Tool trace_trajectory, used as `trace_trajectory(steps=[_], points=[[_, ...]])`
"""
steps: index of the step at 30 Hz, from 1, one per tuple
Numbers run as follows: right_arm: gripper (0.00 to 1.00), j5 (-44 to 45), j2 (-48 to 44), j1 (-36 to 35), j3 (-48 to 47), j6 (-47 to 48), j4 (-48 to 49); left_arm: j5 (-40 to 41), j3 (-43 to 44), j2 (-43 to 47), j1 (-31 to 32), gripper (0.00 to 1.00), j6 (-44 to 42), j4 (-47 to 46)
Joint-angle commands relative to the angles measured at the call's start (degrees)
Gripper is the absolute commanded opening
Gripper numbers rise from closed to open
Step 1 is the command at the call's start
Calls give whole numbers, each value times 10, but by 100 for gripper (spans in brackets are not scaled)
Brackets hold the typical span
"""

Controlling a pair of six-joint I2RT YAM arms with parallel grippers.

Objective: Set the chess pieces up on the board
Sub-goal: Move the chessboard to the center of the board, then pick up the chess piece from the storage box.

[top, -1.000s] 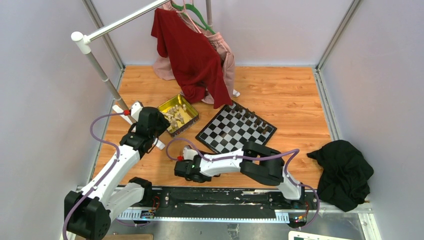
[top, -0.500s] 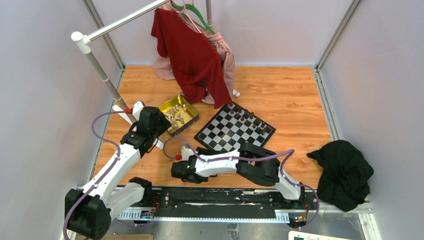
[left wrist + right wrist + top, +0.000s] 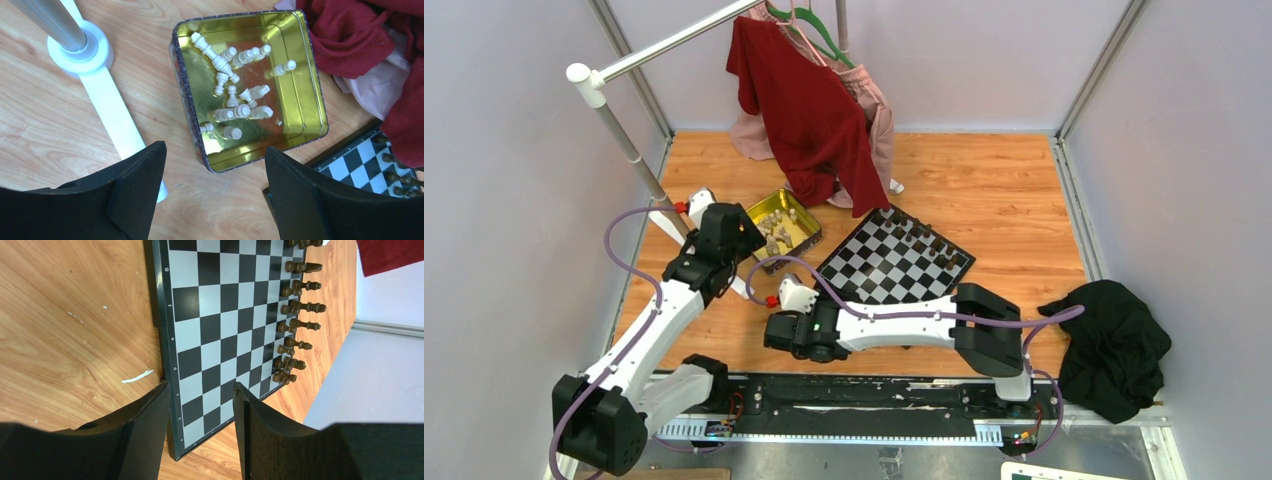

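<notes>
Looking down, the gold tin (image 3: 300,60) lies open from above. Its cream pieces (image 3: 232,95) are scattered towards the middle and left, leaving bare bottom along the right wall. The rack's white foot (image 3: 107,100) and pole (image 3: 45,17) crowd its left side, and the red garment (image 3: 350,35) drapes down at its far right corner. Only a narrow strip of wooden tabletop (image 3: 1004,190) separates tin and board (image 3: 220,315). The board's near rows are bare; dark pieces (image 3: 295,325) line the far edge. Right of the board there's open wood as far as the black cloth (image 3: 1114,345).

Bright, even light fills every view. Shadows are soft and small. The gold tin (image 3: 300,100) shines with glare.
</notes>
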State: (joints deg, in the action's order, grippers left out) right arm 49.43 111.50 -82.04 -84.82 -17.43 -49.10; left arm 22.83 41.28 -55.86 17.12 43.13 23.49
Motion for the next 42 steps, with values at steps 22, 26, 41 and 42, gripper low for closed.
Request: trace_trajectory(steps=[22,26,41,42], points=[[41,-434,82,273,-303,220,198,98,-1,4,-7,81,-15,-31],[40,-494,149,290,-379,218,181,105,-47,69,-7,81,1,-41],[34,-608,250,317,-419,208,175,94,-82,110,-8,80,12,-56],[34,-614,257,317,-422,209,176,92,-83,106,-7,80,12,-59]])
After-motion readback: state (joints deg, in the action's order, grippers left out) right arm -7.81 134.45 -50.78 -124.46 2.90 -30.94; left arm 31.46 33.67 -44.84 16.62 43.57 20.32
